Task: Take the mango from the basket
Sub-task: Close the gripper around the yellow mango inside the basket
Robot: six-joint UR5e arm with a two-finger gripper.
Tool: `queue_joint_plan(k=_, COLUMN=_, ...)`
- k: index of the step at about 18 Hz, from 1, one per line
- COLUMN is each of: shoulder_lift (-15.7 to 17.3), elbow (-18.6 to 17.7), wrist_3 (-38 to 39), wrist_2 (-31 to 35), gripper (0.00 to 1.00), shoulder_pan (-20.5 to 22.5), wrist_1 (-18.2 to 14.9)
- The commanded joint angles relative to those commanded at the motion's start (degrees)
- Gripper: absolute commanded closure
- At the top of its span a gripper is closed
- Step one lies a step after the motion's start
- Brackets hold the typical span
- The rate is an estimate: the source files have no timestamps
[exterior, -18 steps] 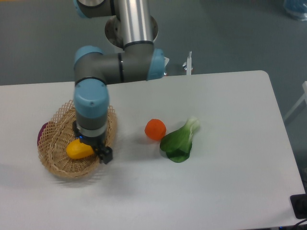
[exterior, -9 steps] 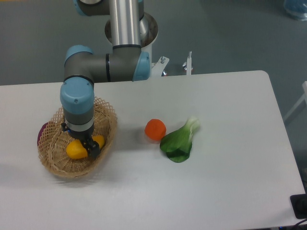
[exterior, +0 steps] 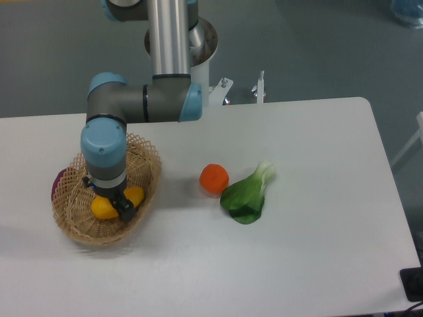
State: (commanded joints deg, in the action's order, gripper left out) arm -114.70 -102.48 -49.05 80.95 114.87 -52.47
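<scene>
Shifted left, now lowered over mango [exterior: 106, 206] in basket [exterior: 71, 228]. Gripper [exterior: 116, 206] astride middle; closure unclear. Smooth, rounded, likely slippery: grasp across narrow waist.

— What is the arm [exterior: 165, 39] built from?

— Smooth silver-grey metal tubes joined by fat cylindrical joints. The thick tube at the top is polished and catches a bright streak of light.

— And the colours on the joints?

— Dark grey housings with light blue caps [exterior: 104, 140] on their ends. One blue cap is a rounded disc facing the camera; another shows as a blue ring on the elbow [exterior: 192, 102].

— Anything at the base?

— A pale round mounting flange [exterior: 206, 41] behind the tube.

— The hand [exterior: 114, 204]?

— Small, black and blocky, below a lighter grey wrist band; its details are too dark to make out.
</scene>
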Motion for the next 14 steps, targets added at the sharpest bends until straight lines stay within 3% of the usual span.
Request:
queue_joint_plan(k=3, shoulder_lift=-0.18, elbow=-0.09, wrist_3=0.79, wrist_2=0.09, gripper=0.0, shoulder_pan=-0.17, wrist_1=0.52)
queue_joint_plan(k=7, shoulder_lift=-0.53, elbow=-0.09, wrist_3=2.64, wrist_2=1.41, gripper=0.35, shoulder_pan=-0.96, wrist_1=1.32)
queue_joint_plan(k=10, shoulder_lift=-0.35, elbow=-0.09, wrist_3=3.95, wrist_2=1.41, gripper=0.53, shoulder_pan=-1.05, wrist_1=1.32)
queue_joint_plan(k=14, shoulder_lift=0.17, elbow=-0.09, wrist_3=7.03, wrist_2=1.32, gripper=0.65, shoulder_pan=-1.49, wrist_1=1.32)
